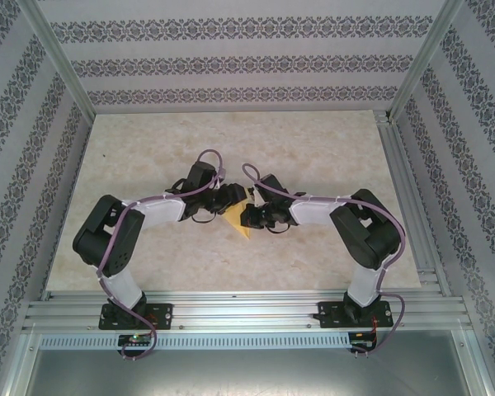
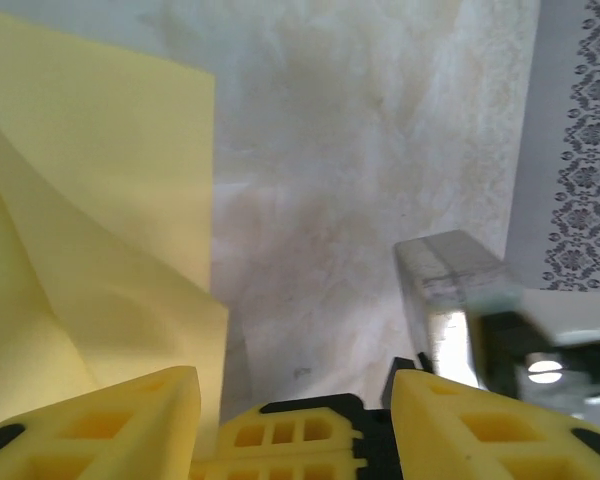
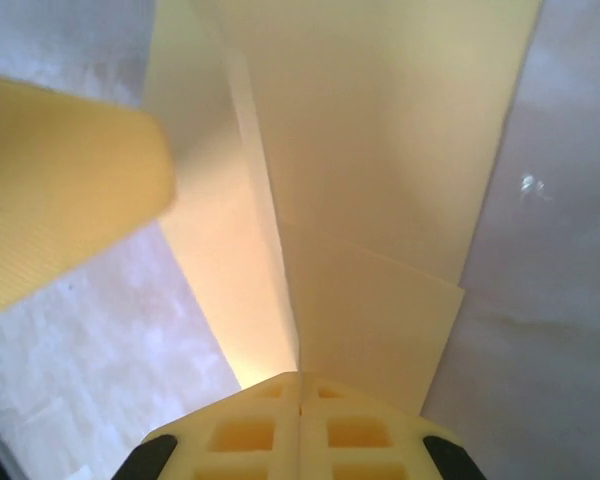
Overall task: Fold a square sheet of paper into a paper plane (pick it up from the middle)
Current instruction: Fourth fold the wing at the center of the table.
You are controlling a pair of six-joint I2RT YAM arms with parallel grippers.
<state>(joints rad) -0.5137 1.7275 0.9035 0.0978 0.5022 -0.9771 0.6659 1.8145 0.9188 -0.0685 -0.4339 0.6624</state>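
One folded paper [image 1: 236,219] lies far-to-near, tip nearward; right gripper [image 3: 300,388] pinches it.

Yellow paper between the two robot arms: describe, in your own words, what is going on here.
Both arms meet over the table, at the pale-yellow sheet, which is creased and partly folded. The right pincer is shut on the sheet's edge. The left pincer is open beside the sheet, not gripping it.

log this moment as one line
phase: mid-fold | sheet of paper: creased, flap folded over | right gripper: shut on sheet of paper | left gripper: open, beside it
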